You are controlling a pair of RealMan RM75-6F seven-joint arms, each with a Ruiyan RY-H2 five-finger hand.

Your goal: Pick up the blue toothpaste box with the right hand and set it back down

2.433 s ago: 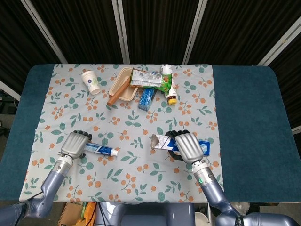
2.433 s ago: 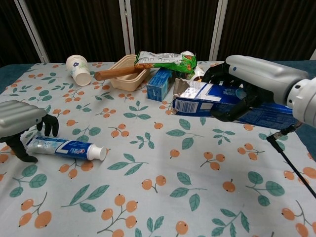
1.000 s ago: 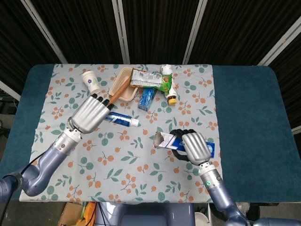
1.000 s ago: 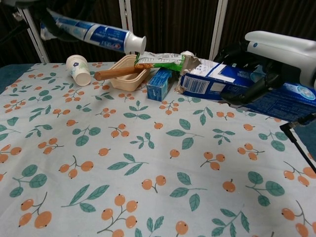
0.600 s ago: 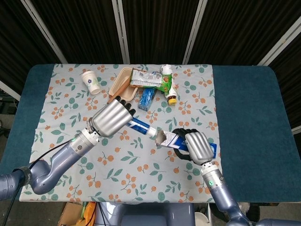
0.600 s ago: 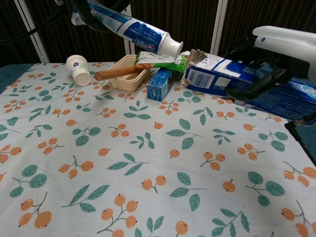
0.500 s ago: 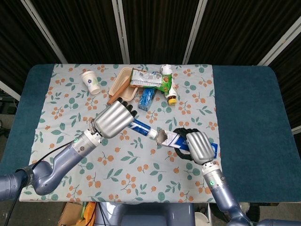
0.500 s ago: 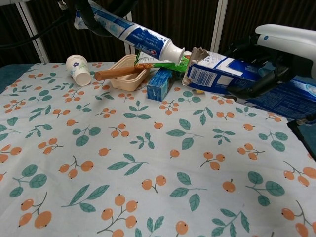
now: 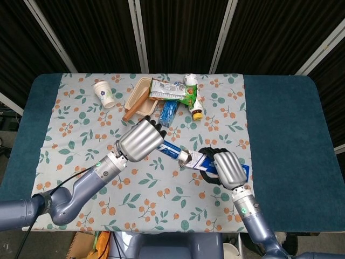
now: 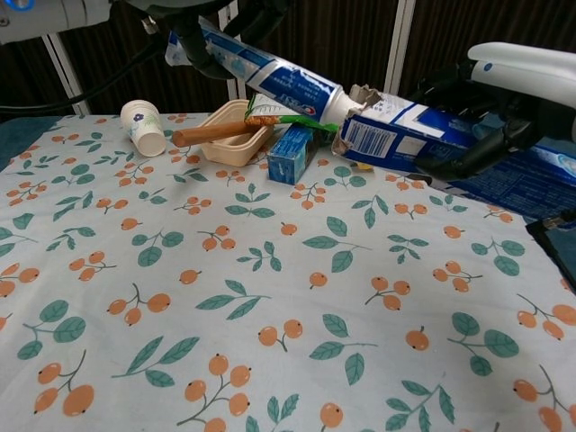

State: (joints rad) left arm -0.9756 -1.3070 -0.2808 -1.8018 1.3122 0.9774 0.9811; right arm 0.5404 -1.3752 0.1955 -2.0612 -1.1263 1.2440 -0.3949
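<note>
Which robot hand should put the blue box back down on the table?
The right hand, probably. It already grips the blue toothpaste box and holds it above the flowery tablecloth. The left hand is busy: it holds the toothpaste tube, whose cap is at the box's open end.

Bright even overhead light, soft shadows, dark backdrop, both views sharp.

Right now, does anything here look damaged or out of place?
Yes. The blue toothpaste box, held in the air by the right hand, has a torn, ragged open end. The left hand holds a toothpaste tube with its cap at that opening. At the back, a snack bag lies across a tray.
</note>
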